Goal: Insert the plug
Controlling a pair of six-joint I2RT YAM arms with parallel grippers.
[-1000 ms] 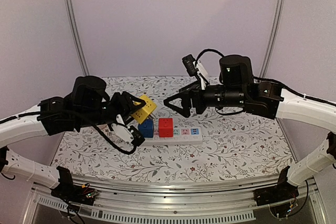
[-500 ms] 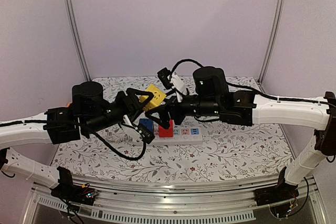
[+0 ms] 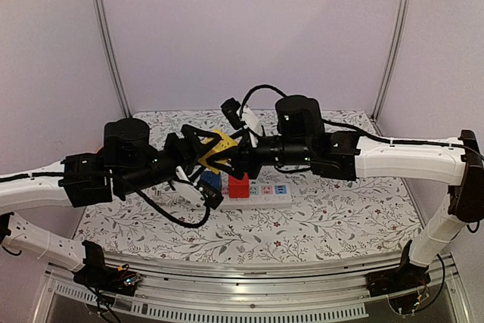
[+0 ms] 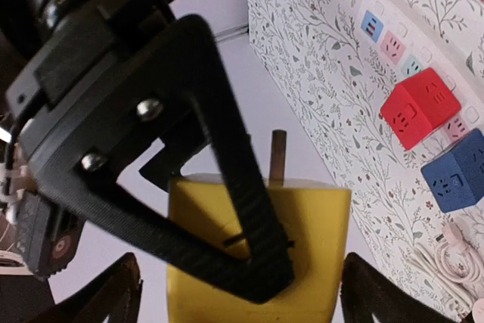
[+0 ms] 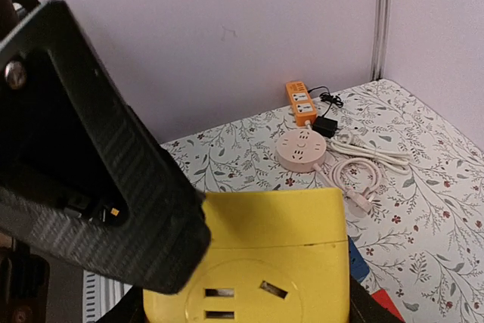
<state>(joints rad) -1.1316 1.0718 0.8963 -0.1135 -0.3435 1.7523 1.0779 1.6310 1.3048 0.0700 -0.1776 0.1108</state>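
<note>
The yellow cube plug (image 3: 216,144) hangs in the air at the centre of the top view, just above the left end of the white power strip (image 3: 265,196) and not yet in any socket; one metal prong (image 4: 278,158) shows on it in the left wrist view, pointing toward the top of that frame. The task looks about midway, at a handover between the arms. The right gripper (image 3: 225,158) has its fingers set against the plug and appears to grip it, one black triangular finger lying across its face in the left wrist view; the left gripper (image 3: 199,150) has its jaws spread wide on either side of the plug, with a sliver of gap on one side, so it looks released. A red cube (image 3: 239,185) and a blue cube (image 3: 209,181) already sit on the strip, with free sockets to the right of the red one. Left to do, I judge: clear the left arm, turn the prongs downward, line up, press home. Both arms reach inward from the frame's sides, forearms near level, wrists meeting at the centre.
</note>
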